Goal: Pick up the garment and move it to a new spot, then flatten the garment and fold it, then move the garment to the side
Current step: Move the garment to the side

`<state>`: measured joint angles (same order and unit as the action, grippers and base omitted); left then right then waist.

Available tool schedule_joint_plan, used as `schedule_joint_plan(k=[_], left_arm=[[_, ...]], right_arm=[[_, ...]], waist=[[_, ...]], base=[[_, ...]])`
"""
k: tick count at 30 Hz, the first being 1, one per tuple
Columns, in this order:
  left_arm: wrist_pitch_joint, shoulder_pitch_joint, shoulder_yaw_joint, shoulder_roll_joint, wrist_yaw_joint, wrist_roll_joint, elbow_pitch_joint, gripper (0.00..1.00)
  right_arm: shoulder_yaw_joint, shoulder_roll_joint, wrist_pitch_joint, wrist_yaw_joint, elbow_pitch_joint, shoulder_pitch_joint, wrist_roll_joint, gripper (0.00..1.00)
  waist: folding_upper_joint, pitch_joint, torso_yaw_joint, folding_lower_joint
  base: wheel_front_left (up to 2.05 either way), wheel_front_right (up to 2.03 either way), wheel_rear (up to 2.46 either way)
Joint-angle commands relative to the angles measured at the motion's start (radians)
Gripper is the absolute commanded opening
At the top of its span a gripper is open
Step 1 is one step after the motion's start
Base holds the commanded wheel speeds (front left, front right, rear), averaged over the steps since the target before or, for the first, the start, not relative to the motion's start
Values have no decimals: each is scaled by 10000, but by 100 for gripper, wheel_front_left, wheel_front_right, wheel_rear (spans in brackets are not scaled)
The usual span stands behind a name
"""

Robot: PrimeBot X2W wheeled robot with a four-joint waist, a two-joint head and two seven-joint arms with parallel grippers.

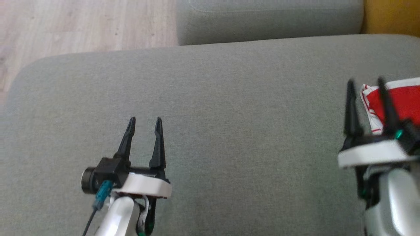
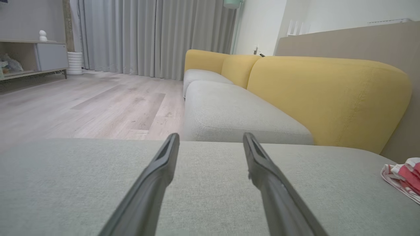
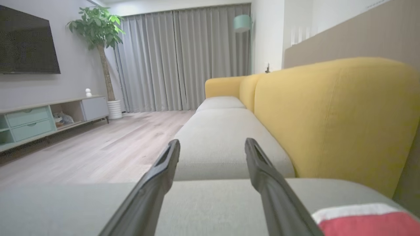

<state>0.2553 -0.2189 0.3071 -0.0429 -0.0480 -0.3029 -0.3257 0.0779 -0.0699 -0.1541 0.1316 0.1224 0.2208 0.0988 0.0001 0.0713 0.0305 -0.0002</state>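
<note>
The garment [image 1: 398, 98] is red with white, red-striped edges and lies folded at the right edge of the grey cushion [image 1: 213, 114]. It also shows at the far right in the left wrist view [image 2: 403, 177] and at the lower right in the right wrist view [image 3: 364, 219]. My right gripper [image 1: 366, 83] stands open above the cushion, its right finger in front of the garment's left edge, nothing between the fingers. My left gripper [image 1: 144, 122] is open over bare cushion at the lower left, well apart from the garment.
A second grey seat cushion [image 1: 269, 19] lies beyond this one, with yellow backrests [image 2: 328, 95] along the right. Wood floor [image 1: 82, 23] is at the far left past the cushion's rounded edge. A TV cabinet [image 3: 39, 118] and potted plant [image 3: 98, 29] stand across the room.
</note>
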Motion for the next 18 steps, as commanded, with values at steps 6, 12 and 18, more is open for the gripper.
schedule_joint_plan(k=[6, 12, 18], left_arm=[[65, 294, -558, -74, -289, 126, 552, 100], [65, 605, -626, -74, -351, 179, 472, 100], [65, 673, -723, -74, -428, 110, 622, 100]], right_arm=[[-653, 184, -892, -9, 707, -1001, -278, 100], [-904, 193, -1066, -9, 1274, -1350, -49, 100], [-1020, 195, -1074, -9, 1049, -1329, 66, 100]], waist=[[-1, -230, 280, 2], [-1, -306, 366, 2], [-1, -341, 355, 2]], base=[[0, 0, 0], [0, 0, 0], [0, 0, 0]])
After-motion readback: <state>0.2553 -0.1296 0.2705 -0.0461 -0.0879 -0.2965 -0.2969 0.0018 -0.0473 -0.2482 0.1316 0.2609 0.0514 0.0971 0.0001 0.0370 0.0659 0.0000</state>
